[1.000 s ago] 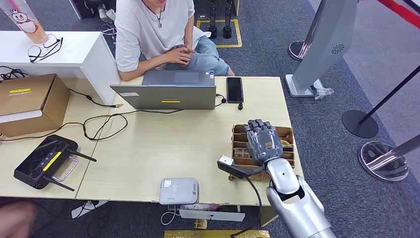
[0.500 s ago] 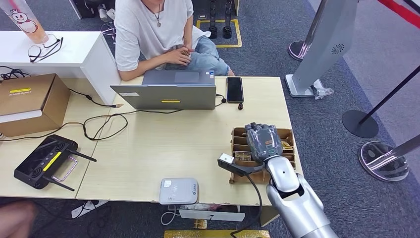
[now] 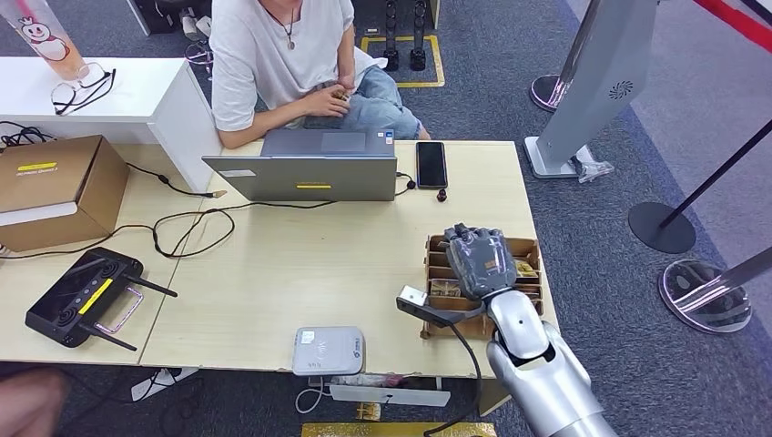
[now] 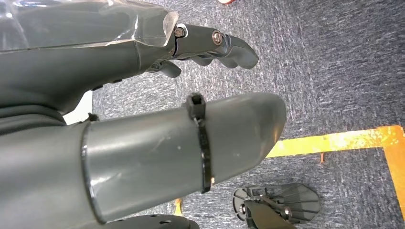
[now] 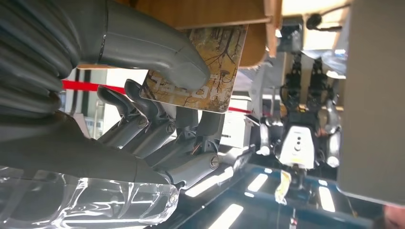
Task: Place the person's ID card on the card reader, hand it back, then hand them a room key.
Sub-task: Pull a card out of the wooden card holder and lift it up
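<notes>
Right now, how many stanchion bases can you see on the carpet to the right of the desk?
3: a black round base, a shiny chrome base nearer the robot, and another chrome base at the back beside the grey stand. More may stand outside the picture.

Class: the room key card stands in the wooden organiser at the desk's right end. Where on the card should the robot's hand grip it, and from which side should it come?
Grip the room key card by its exposed upper edge, coming from above the wooden organiser. The card stands in a narrow slot, so just that edge is free. The right hand already pinches it so, thumb on one face, fingers behind.
</notes>
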